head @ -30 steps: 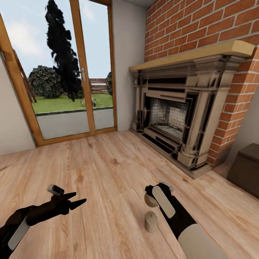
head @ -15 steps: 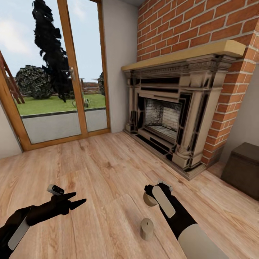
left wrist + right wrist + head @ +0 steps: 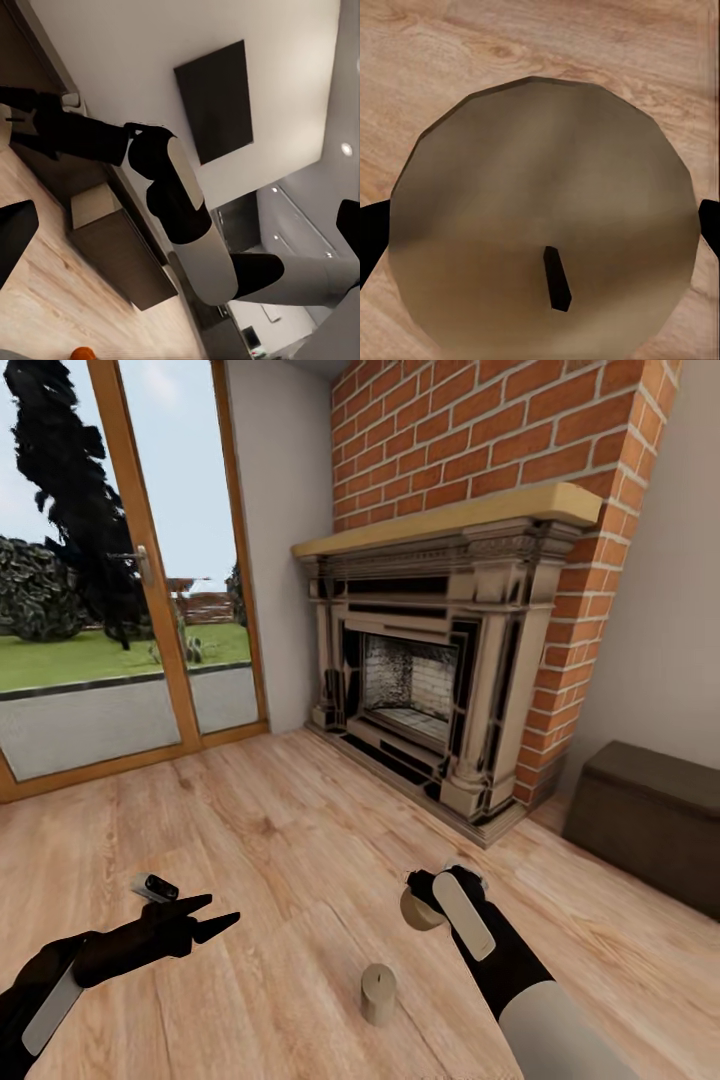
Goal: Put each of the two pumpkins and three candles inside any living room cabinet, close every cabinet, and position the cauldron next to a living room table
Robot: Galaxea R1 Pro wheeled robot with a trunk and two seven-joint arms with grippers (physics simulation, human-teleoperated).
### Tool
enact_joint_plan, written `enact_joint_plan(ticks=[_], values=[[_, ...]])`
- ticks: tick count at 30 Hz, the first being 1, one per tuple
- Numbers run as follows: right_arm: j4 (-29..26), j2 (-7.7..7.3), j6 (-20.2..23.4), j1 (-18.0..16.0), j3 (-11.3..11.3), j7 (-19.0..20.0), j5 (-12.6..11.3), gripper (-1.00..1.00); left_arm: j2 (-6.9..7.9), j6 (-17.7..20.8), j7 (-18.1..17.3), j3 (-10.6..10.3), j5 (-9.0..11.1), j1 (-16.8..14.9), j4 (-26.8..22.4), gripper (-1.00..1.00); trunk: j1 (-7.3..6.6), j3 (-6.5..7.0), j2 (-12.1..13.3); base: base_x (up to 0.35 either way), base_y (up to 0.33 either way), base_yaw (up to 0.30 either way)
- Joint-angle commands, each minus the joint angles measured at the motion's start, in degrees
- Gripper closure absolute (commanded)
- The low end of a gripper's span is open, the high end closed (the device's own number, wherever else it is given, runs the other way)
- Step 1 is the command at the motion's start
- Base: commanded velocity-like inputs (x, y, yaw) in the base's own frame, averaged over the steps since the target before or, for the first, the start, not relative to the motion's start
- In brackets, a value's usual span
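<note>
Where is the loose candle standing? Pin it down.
In the head view, the loose candle stands upright on the wooden floor, just below-left of the right tool.

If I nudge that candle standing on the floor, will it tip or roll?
The candle on the floor is a short, stubby cylinder standing upright, so it likely slides rather than tips. If knocked over, its round side would probably roll on the smooth wooden floor. It looks rigid.
</note>
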Motion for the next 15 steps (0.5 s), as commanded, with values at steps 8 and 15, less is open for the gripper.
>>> enact_joint_plan(ticks=[8,15], values=[[0.02,-0.02,0.06,-0.06,-0.04,-0.58,-0.29,1.00,-0.06,0.61,-0.18,-0.27,0.04,0.00,0.04,-1.00,-0.01,0.11,-0.03,0.000,0.000,-0.287],[0.01,-0.03,0.05,-0.06,0.00,-0.56,-0.29,1.00,-0.06,0.61,-0.18,-0.36,0.04,0.00,0.05,-1.00,-0.01,0.18,-0.03,0.063,-0.026,-0.289]])
